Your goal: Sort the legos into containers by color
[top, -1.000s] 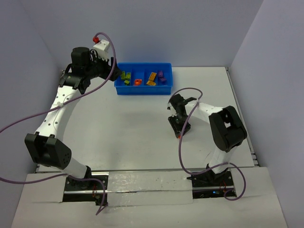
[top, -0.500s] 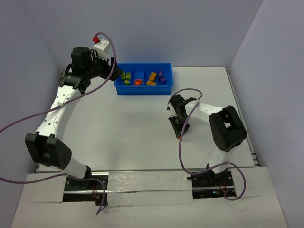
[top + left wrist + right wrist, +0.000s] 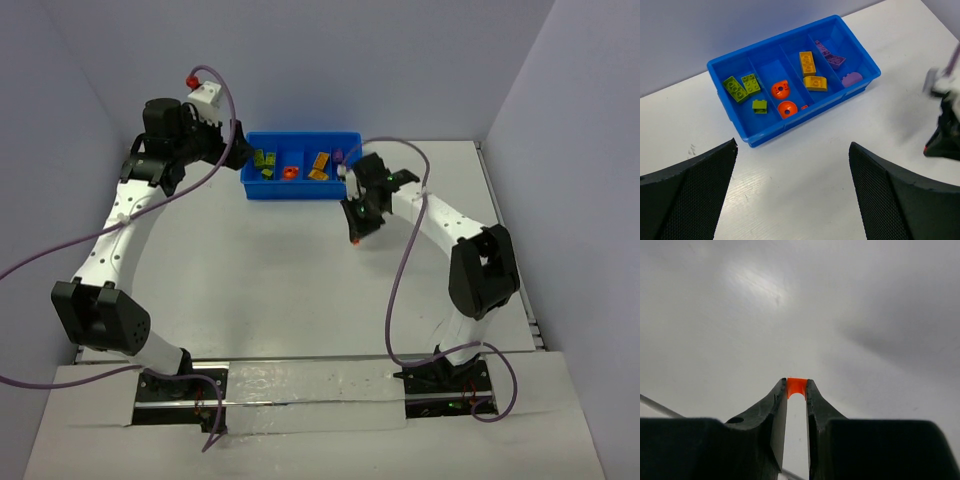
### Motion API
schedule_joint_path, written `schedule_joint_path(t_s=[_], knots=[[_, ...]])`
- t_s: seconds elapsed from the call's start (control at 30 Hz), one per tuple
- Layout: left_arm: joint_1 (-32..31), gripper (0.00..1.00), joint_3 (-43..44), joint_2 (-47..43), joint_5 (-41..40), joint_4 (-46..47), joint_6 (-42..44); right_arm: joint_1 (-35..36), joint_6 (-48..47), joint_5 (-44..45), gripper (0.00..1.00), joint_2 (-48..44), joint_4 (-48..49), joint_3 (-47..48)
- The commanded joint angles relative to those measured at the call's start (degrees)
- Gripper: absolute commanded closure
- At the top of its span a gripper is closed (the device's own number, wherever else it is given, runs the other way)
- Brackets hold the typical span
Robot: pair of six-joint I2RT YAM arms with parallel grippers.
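Smooth white table, small orange brick

Legos in bin on table

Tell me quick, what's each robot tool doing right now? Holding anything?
Left tool: open, holding nothing.
Right tool: shut on an orange-red lego.

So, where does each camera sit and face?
Top external: above, behind the bases, facing down at left arm, right arm and the bright blue divided plastic bin.
Left wrist: faces down at the bin past the open left gripper.
Right wrist: faces a grey surface along the right gripper, shut on an orange plastic brick.
First two share the bin.
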Motion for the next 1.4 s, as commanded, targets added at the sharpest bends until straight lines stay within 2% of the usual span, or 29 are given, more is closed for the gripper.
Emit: schedule_joint_path(t_s=[0.0, 0.17, 0.27, 0.37, 0.5, 0.7, 0.8, 0.93, 1.17, 1.3, 1.37], knots=[[2.8, 0.01, -0.1, -2.6, 2.5, 1.9, -3.4, 0.3, -2.2, 0.2, 1.00, 2.5, 2.1, 15.3], [5.0, 0.01, 0.4, -2.6, 3.5, 1.9, -4.5, 0.3, -1.1, 1.8, 1.00, 12.5, 4.3, 36.0], [5.6, 0.01, 0.4, -2.3, 3.7, 2.3, -4.8, 0.4, 1.6, 1.7, 1.00, 20.7, 6.5, 45.7], [5.9, 0.01, 0.0, -2.1, 3.6, 3.2, -5.1, 0.5, 3.6, 2.0, 1.00, 24.6, 12.6, 51.0], [6.5, 0.01, -1.4, -1.8, 3.5, 4.8, -5.9, 1.3, 5.6, 2.0, 1.00, 29.3, 20.9, 53.3], [7.5, 0.01, -1.4, -0.4, 4.0, 5.7, -6.7, 3.1, 5.3, 2.0, 1.00, 32.6, 35.2, 51.0], [7.7, 0.01, -1.1, 0.1, 4.2, 6.2, -7.1, 3.5, 6.9, 2.1, 1.00, 36.5, 37.8, 54.4], [7.9, 0.01, -0.7, 0.6, 4.1, 6.4, -6.9, 3.7, 10.2, 3.4, 1.00, 38.9, 43.2, 53.4], [8.4, 0.01, -0.3, 1.3, 3.8, 6.5, -6.7, 4.2, 13.5, 5.1, 0.99, 43.4, 44.8, 55.5], [8.6, 0.01, 0.3, 1.8, 3.9, 6.2, -6.5, 4.1, 14.7, 5.9, 0.90, 43.0, 45.8, 52.6], [8.7, 0.01, 0.5, 2.1, 3.9, 6.3, -6.5, 4.1, 15.2, 5.5, 0.80, 43.4, 45.3, 52.6]])
